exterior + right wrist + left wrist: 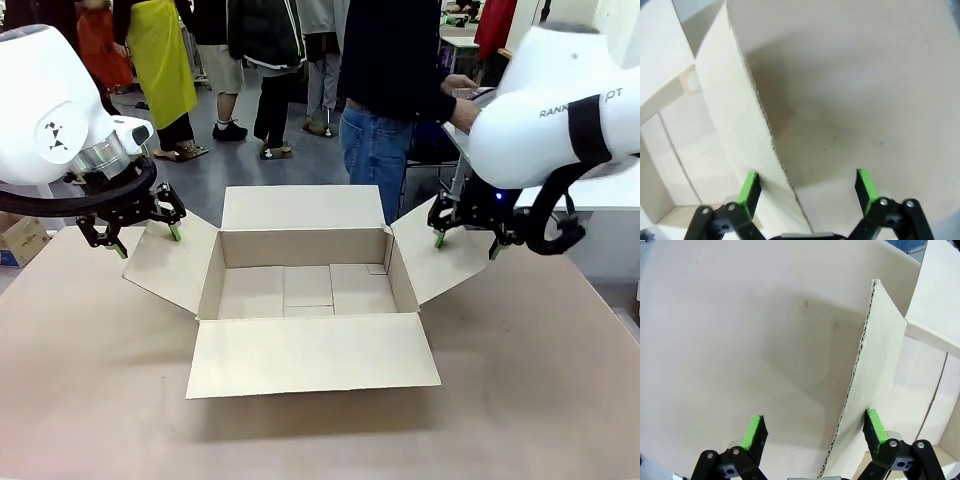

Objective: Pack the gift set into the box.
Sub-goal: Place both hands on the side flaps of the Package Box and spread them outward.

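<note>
Brown corrugated box [300,285] stands open mid-table [90,390], four flaps spread, interior bare. My left gripper [815,432] is spread wide, one finger on either side of the left flap [170,265] edge. My right gripper [807,187] is likewise wide, astride the right flap [440,255] edge.

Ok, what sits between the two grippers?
The open box, bare inside, in the front view. Its side flaps stand in the open jaws of the left gripper and right gripper.
</note>
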You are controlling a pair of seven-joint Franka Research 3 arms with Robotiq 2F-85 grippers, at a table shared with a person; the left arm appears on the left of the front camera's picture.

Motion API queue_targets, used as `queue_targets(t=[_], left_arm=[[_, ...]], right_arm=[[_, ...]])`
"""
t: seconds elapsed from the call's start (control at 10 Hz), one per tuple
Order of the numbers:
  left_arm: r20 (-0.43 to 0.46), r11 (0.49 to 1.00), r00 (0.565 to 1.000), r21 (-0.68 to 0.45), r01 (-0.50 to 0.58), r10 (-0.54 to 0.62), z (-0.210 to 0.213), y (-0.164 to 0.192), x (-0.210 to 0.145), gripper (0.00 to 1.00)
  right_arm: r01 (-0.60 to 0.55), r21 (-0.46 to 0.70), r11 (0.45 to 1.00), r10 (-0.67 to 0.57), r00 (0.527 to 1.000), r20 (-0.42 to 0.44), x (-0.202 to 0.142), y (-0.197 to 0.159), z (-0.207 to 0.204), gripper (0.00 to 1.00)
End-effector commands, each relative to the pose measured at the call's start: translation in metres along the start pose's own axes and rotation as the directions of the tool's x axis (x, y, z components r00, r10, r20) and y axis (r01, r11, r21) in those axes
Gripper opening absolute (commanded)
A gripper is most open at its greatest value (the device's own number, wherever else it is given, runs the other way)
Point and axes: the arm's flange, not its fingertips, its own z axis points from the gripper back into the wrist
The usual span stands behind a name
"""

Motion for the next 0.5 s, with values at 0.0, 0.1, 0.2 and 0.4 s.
queue_targets(t=[0.0, 0.1, 0.2, 0.4], left_arm=[[0.006, 1.0, 1.0, 0.019, -0.006, 0.006, 0.0026, 0.0002, -0.0002, 1.0], [0.006, 1.0, 1.0, 0.019, -0.006, 0.006, 0.0026, 0.0002, -0.0002, 1.0], [0.006, 1.0, 1.0, 0.019, -0.006, 0.006, 0.0026, 0.0002, -0.0002, 1.0], [0.006, 1.0, 1.0, 0.019, -0.006, 0.006, 0.0026, 0.0002, -0.0002, 1.0]], right_arm=[[-0.006, -0.056, 0.998, 0.007, 1.0, 0.017, -0.001, 0.0151, 0.0132, 1.0], [-0.006, -0.056, 0.998, 0.007, 1.0, 0.017, -0.001, 0.0151, 0.0132, 1.0], [-0.006, -0.056, 0.998, 0.007, 1.0, 0.017, -0.001, 0.0151, 0.0132, 1.0], [-0.006, -0.056, 0.998, 0.007, 1.0, 0.017, -0.001, 0.0151, 0.0132, 1.0]])
